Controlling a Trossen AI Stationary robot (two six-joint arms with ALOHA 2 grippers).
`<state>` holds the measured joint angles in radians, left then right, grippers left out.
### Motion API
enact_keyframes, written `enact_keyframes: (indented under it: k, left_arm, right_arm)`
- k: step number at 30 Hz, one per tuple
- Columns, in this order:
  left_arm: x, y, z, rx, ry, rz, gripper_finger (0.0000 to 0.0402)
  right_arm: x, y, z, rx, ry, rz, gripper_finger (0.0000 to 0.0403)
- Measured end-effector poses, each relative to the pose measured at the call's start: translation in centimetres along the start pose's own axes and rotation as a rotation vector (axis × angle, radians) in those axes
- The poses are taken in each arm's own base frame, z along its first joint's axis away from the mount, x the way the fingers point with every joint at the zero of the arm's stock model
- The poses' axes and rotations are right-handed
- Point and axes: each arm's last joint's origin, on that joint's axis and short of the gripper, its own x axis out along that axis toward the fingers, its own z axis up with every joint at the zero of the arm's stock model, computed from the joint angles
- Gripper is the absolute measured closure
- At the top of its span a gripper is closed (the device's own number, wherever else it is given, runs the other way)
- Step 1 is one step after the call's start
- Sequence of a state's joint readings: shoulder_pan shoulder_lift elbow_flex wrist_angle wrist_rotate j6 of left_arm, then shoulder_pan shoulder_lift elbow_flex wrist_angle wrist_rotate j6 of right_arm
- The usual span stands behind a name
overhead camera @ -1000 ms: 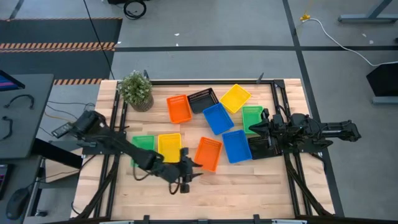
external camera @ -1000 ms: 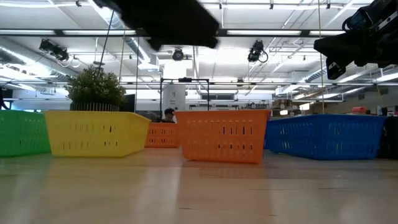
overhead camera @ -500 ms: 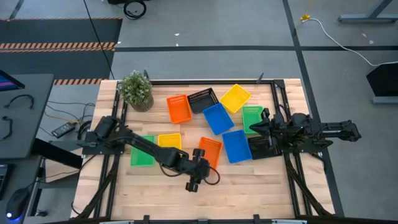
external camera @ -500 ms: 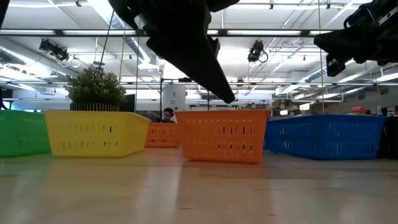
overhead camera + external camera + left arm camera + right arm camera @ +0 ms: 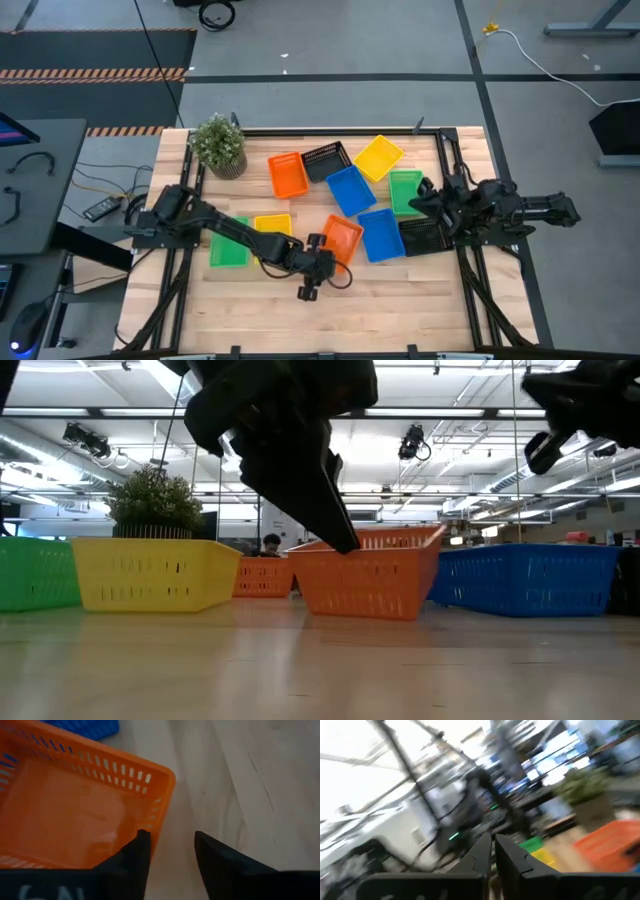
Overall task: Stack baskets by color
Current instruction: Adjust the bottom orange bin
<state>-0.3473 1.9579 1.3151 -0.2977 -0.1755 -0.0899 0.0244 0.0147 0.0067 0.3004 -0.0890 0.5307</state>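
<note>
Ten baskets lie spread over the table. My left gripper (image 5: 170,842) points down at the near orange basket (image 5: 340,238), open, at its near corner. One finger stands inside the side wall and the other outside it, over bare wood. The second orange basket (image 5: 288,175) lies at the far left. Also there are two blue baskets (image 5: 350,190) (image 5: 380,235), two yellow (image 5: 379,157) (image 5: 272,228), two green (image 5: 405,190) (image 5: 229,243) and two black (image 5: 326,160) (image 5: 420,238). My right gripper (image 5: 492,845) is shut, held above the table's right side. My left gripper comes slanting down from the table's near left. Its inner finger (image 5: 140,845) touches the inside of the orange basket's side wall (image 5: 157,817) near the corner; the outer finger stands clear of the wall. The basket (image 5: 365,575) sits tilted, its rim not level.
A potted plant (image 5: 218,145) stands at the far left corner. Bare wood (image 5: 400,300) runs along the near edge. My folded right arm (image 5: 500,210) lies over the right side, above the green and black baskets there.
My left gripper has gone toward the table's right edge and down, tipping steeply, and has reached the near orange basket's corner. That basket has turned a little and tipped, so its rim now slants. My right gripper has tipped up slightly.
</note>
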Motion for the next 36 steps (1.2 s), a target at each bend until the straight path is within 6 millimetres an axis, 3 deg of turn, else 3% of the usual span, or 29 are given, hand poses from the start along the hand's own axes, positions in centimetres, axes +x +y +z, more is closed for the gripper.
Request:
enact_keyframes:
  k: [5, 12, 22, 27, 31, 36]
  left_arm:
    - [0.1, 0.7, 0.0, -0.013, 0.010, -0.001, 0.0311]
    - [0.1, 1.1, 0.0, -0.015, 0.009, 0.013, 0.0392]
    - [-1.3, 0.8, 1.9, -0.031, 0.001, 0.021, 0.0382]
    - [-2.2, 0.6, 3.2, 0.044, -0.018, -0.026, 0.0339]
    - [-2.0, 0.5, 2.8, 0.091, -0.011, -0.035, 0.0261]
    - [-0.1, 0.5, 1.4, 0.072, 0.059, -0.024, 0.0172]
  right_arm:
    - [0.1, 0.9, -0.9, 0.009, 0.059, 0.041, 0.0384]
    - [0.5, 1.9, -3.2, -0.003, 0.162, -0.113, 0.0396]
    - [0.4, 3.1, -6.3, -0.023, 0.259, -0.317, 0.0394]
    - [0.6, 4.1, -7.0, -0.029, 0.274, -0.282, 0.0394]
    - [0.7, 5.0, -7.9, -0.087, 0.307, -0.219, 0.0395]
    - [2.3, 7.2, -8.6, -0.194, 0.374, -0.190, 0.0395]
